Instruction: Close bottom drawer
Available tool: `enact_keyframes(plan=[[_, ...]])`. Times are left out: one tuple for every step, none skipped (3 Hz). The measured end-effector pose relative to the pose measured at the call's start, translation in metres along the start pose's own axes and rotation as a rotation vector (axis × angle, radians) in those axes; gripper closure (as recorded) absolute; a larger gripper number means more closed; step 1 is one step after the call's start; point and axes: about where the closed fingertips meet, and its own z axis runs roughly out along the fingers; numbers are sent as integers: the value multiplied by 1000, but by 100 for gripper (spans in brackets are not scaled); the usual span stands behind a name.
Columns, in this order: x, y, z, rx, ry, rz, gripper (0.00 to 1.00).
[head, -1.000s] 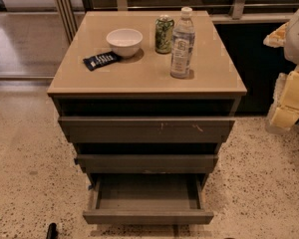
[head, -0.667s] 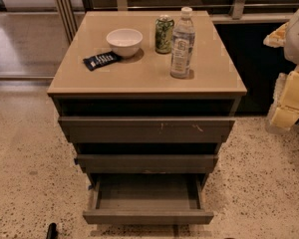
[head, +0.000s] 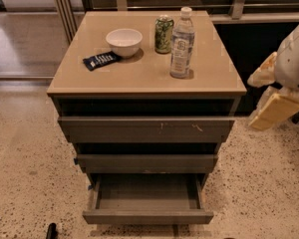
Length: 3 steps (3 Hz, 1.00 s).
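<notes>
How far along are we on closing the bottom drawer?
Nothing looks done: the narrow grey-brown bottom drawer stands pulled out, its interior showing. Nothing in hand: the white-and-yellow gripper hangs right of the tan-topped cabinet, apart from the drawer. Left: reach its plain front panel and push it in.

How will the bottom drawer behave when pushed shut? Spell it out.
The bottom drawer looks empty, so probably light and easy to slide. Its flat, rigid front should take a push without flexing; an off-centre push might skew it. The gripper hangs at the picture's right edge, clear of it.
</notes>
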Motion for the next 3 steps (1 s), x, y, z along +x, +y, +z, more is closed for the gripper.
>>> enact_keyframes(plan=[[7, 22, 43, -28, -56, 22, 63], [15, 42, 107, -102, -121, 49, 86], [16, 45, 116, -110, -127, 54, 100]])
